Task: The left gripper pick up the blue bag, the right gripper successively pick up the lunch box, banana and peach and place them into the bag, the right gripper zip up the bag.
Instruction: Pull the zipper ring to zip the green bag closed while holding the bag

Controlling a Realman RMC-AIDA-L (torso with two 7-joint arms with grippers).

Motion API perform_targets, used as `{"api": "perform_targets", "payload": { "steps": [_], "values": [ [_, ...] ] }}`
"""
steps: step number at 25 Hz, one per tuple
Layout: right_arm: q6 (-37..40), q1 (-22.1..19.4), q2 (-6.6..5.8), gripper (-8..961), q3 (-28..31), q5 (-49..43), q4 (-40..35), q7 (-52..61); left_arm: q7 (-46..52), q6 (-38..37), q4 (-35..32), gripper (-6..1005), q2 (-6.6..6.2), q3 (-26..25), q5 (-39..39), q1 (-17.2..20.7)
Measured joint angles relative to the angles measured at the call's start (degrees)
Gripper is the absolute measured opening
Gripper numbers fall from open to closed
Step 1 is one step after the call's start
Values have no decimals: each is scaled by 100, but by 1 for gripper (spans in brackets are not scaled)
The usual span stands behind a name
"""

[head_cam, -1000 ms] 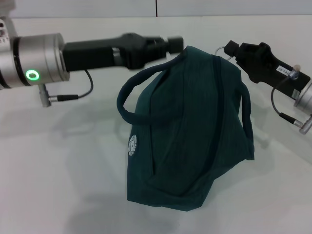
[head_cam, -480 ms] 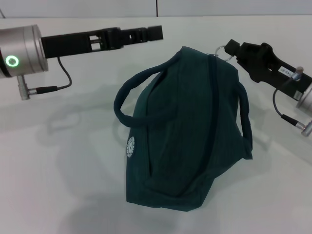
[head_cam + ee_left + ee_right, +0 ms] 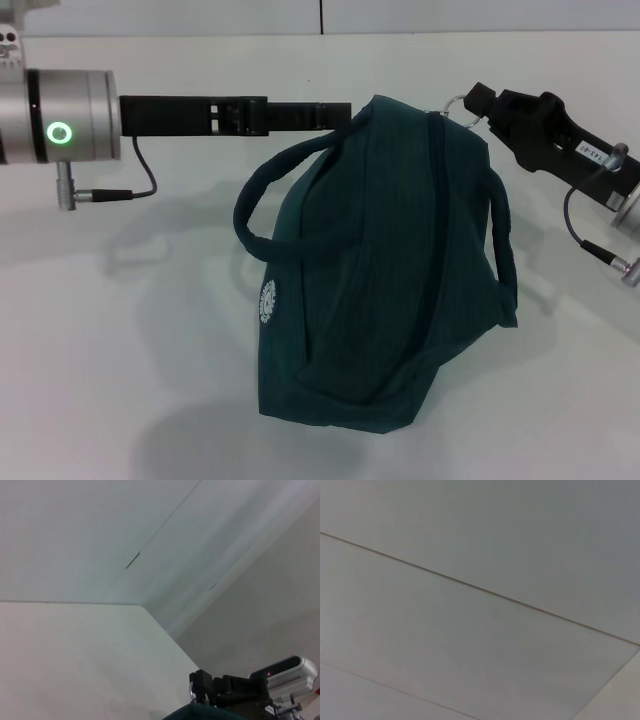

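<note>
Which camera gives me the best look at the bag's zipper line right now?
The head view: the zipper line runs in plain sight down the blue bag, from beside the right pincer. The left wrist view catches only a sliver of the bag's top edge; the right wrist view shows none of it.
</note>
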State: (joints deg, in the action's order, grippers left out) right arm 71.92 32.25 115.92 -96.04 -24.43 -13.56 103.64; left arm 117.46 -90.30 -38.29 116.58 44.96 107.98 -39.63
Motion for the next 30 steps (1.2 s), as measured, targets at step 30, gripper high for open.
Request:
{"api": "perform_targets", "payload": {
  "steps": [30],
  "values": [
    [201, -107, -9, 73, -3, -10, 12, -375, 3332, -132, -3619, 877, 123, 1578, 1530, -110]
  ]
}}
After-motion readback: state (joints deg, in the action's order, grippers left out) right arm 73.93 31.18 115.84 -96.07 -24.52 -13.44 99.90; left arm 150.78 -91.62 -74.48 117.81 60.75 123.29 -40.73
